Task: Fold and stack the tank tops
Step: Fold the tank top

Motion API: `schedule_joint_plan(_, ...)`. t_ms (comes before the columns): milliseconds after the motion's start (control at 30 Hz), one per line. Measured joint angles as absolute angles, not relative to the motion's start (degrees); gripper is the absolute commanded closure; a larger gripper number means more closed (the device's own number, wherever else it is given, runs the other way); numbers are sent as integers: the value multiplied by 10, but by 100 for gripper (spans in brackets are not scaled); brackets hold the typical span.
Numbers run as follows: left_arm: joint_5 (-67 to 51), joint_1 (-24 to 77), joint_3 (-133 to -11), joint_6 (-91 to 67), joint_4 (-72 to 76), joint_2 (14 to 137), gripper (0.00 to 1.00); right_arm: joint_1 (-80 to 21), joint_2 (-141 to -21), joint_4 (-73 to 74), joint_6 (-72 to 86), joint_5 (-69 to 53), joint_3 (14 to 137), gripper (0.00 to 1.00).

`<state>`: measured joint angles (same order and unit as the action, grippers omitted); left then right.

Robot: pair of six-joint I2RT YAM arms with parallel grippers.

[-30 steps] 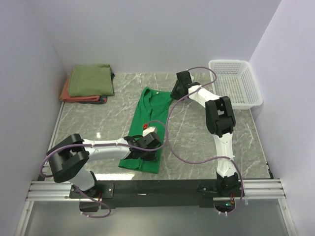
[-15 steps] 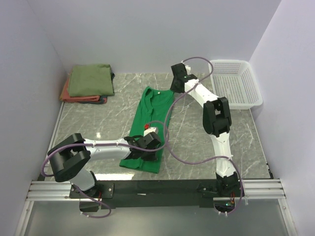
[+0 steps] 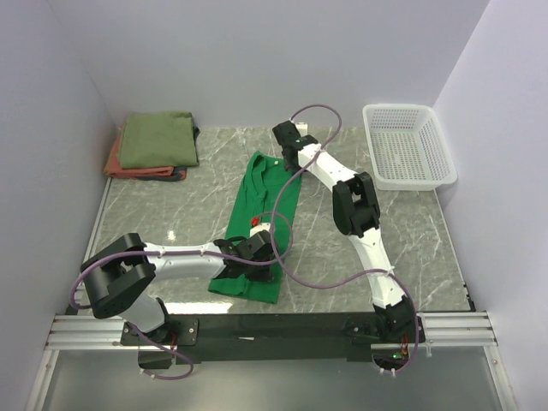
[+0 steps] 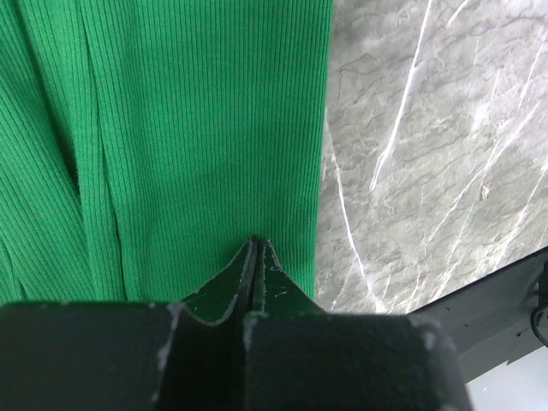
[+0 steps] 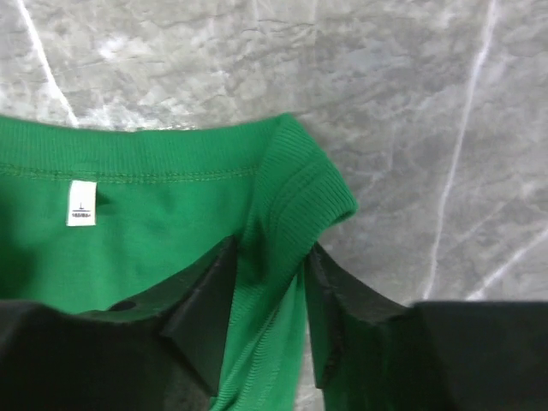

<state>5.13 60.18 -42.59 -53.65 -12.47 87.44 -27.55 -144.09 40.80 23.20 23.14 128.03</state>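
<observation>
The bright green tank top (image 3: 267,210) lies flat and lengthwise on the marble table, neck towards the back wall. My left gripper (image 3: 249,259) is shut, its tips (image 4: 254,246) pressed down on the ribbed green cloth (image 4: 188,128) near the hem's right edge. At the far end, my right gripper (image 3: 283,157) is open and straddles the top's right shoulder strap (image 5: 298,199), with the cloth between its fingers (image 5: 205,291). A folded olive green tank top (image 3: 157,139) lies on a folded rust-red one (image 3: 128,170) at the back left.
A white mesh basket (image 3: 408,145) stands at the back right by the wall. Purple cables loop from both arms over the table. The green top's white neck label (image 5: 81,204) faces up. The black frame rail (image 4: 505,300) runs along the table's near edge.
My right hand has turned and tilted left at the green top's right shoulder strap. The left gripper has stayed shut on the cloth near the hem.
</observation>
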Motion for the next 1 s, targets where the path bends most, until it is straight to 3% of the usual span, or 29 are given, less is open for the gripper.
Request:
schedule_joint_plan(333, 48, 602, -424, -536, -131, 868, 99, -276, -1434, 374, 227, 252, 1252, 51)
schedule_joint_plan(700, 48, 602, -420, -536, -145, 860, 99, -276, -1333, 312, 255, 242, 1116, 44)
schedule_joint_plan(867, 48, 602, -416, -536, -145, 855, 99, -274, -1308, 281, 266, 237, 1117, 48)
schedule_joint_plan(1000, 48, 602, -415, -536, -145, 851, 99, -269, -1303, 260, 282, 231, 1098, 59)
